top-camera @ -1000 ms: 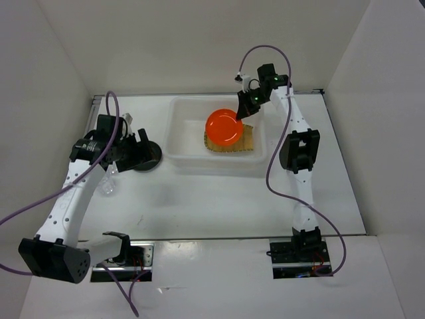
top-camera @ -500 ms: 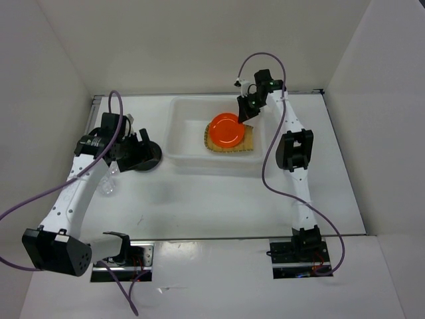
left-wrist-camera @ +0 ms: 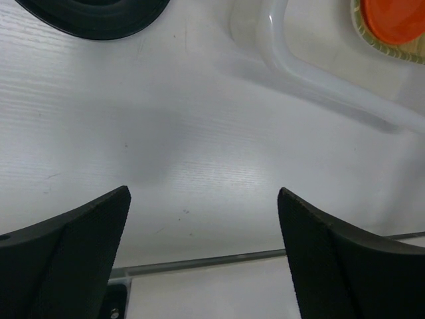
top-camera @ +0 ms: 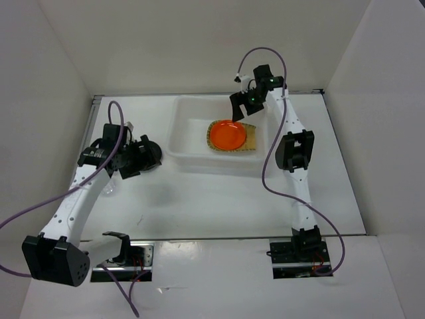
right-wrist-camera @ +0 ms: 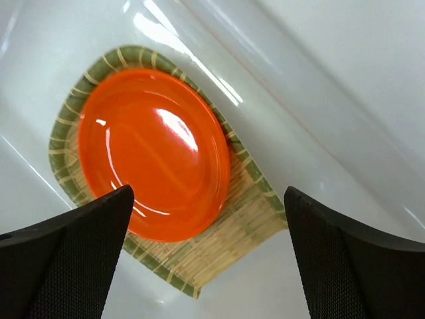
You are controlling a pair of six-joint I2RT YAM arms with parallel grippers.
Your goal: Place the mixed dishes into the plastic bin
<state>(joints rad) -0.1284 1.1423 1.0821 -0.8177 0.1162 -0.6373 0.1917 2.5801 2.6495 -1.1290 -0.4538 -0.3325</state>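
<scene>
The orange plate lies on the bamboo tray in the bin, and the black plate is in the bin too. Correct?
No: the top view shows the black plate outside the bin, on the table left of it. The orange plate does lie on the bamboo tray in the bin.

The left arm (top-camera: 74, 205) bends up the left side of the overhead view, its left hand (top-camera: 136, 159) spread wide. The right arm (top-camera: 293, 151) stretches to upper centre, its right hand (top-camera: 240, 106) also spread.
</scene>
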